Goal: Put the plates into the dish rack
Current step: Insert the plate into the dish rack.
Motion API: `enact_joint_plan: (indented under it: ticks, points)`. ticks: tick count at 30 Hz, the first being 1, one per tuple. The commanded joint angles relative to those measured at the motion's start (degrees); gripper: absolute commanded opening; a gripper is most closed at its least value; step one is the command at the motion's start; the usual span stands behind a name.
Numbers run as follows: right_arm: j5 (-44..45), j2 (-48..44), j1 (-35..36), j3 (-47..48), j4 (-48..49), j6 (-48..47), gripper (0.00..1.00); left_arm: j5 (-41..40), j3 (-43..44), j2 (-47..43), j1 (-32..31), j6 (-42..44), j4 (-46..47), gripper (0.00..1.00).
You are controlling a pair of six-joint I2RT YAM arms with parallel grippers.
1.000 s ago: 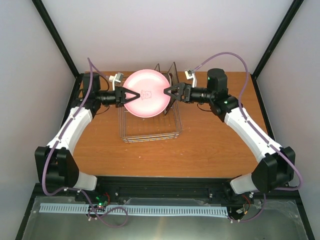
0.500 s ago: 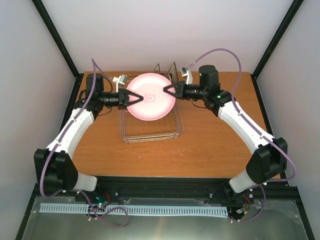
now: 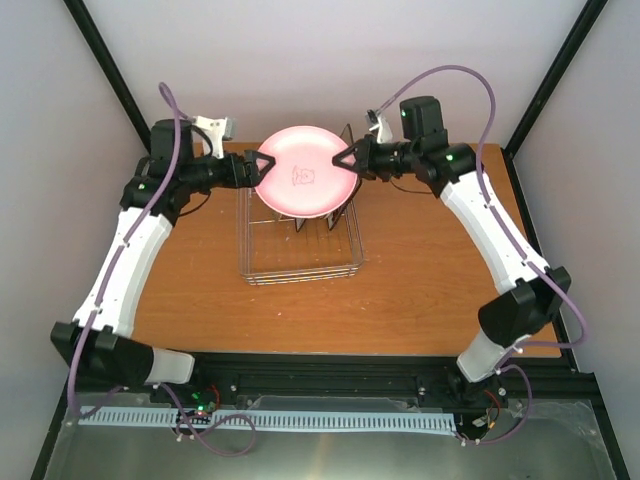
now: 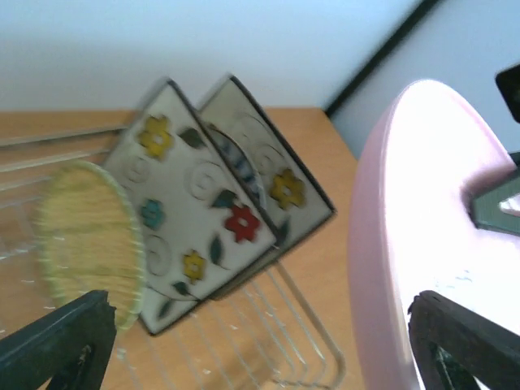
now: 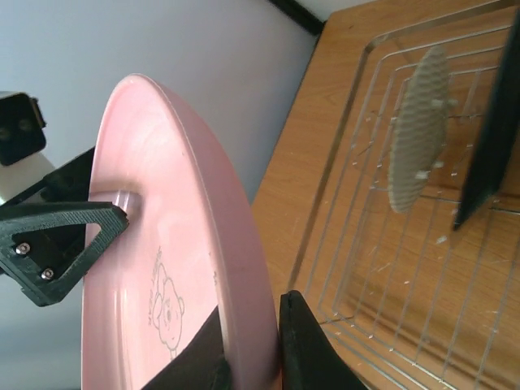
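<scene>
left arm (image 3: 128, 250): stretched forward, wrist raised, pointing inward | left fingers (image 4: 467, 341): spread wide apart | right arm (image 3: 495, 235): stretched forward, wrist raised, pointing inward | right fingers (image 5: 313, 345): pinched on rim of round pink plate (image 3: 300, 182)

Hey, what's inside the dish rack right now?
Standing on edge in the dish rack: a round tan woven plate, a square floral plate and a second square plate behind it, mostly covered. From above, the held pink plate hides most of them.
</scene>
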Motion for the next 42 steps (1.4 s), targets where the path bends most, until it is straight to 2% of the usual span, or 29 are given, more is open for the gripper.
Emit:
enact_joint_plan:
  ticks: [1,4,7,13,16,20,24,29,32,42]
  points:
    - [-2.5,5.9,-2.4,12.2,-15.0,-1.0,0.03,-21.6,0.7,-8.2,-2.5,11.7,-2.7,1.00]
    - [-0.3,10.1,-2.5,20.1,-23.2,-2.2,0.03,-29.6,-2.7,-13.9,-6.1,16.1,1.4,1.00]
    - [0.6,12.1,-3.0,21.6,-27.1,-2.1,0.03,-35.9,-4.8,-17.4,-9.2,19.1,3.5,1.00]
    - [2.0,13.2,-4.7,19.8,-30.7,-3.9,0.03,-39.1,-4.8,-18.5,-16.9,29.0,3.8,1.00]
    - [2.1,13.1,-5.3,20.7,-31.5,-4.1,0.03,-44.2,-4.1,-14.9,-25.8,34.5,0.6,1.00]
    - [2.6,12.8,-6.9,22.1,-33.0,-4.8,0.03,-60.0,-4.9,-7.8,-41.2,39.7,-2.5,1.00]
    - [2.9,12.1,-8.6,22.0,-34.2,-5.9,0.03,-65.8,-3.9,-4.6,-49.3,42.1,-1.5,1.00]
    - [2.1,11.0,-9.3,21.2,-34.1,-6.4,0.03,-69.2,-3.9,-2.3,-51.3,45.1,-1.7,1.00]
    - [1.0,10.2,-9.4,20.8,-34.3,-6.4,0.03,-71.3,-6.7,-1.2,-51.4,48.1,1.7,1.00]
    - [-1.8,5.0,-8.0,12.3,-32.5,-6.3,0.03,-70.4,-6.8,3.4,-51.4,53.6,9.1,1.00]
